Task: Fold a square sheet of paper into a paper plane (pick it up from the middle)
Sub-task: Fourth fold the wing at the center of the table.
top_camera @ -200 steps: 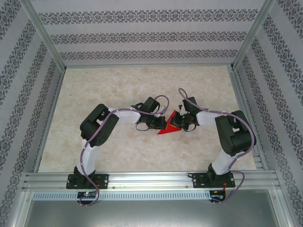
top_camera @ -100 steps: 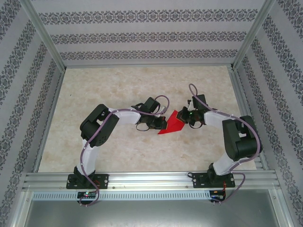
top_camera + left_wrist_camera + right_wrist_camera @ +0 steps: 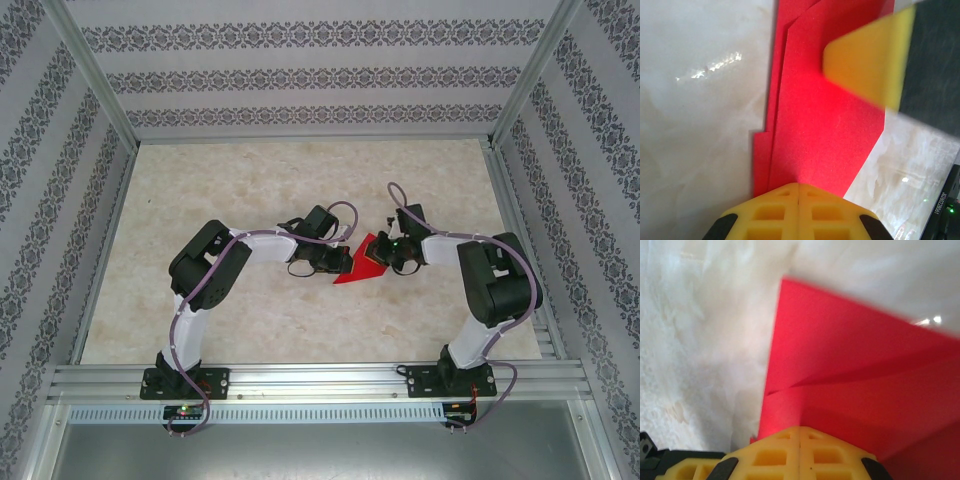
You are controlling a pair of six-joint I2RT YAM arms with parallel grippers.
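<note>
Since the red paper sheet (image 3: 358, 270) is thin, light and limp, it'll likely skate on the smooth counter (image 3: 250, 180) and crumple if shoved. Best hold, I'd judge, is a pinch on a folded edge or along the mid crease, w/ the other tip pinning it flat. Top view: sheet lies mid-counter, partly folded into a pointed wedge, btwn the left end effector (image 3: 343, 262) and the right end effector (image 3: 383, 258), both touching it. Their heads cover parts of its left and right sides, so the outline's incomplete. Left wrist: fingers pressed together, tips on the sheet's near end. Stacked layers show at its left edge. Can't tell if a layer is nipped btwn the tips or just pressed down. A blurred yellow pad (image 3: 865, 65) of the right arm sits over the far end. Right wrist: fingers likewise closed, at the sheet's edge. Fold lines are visible, but the far edge is blurred and the right side cut off.
</note>
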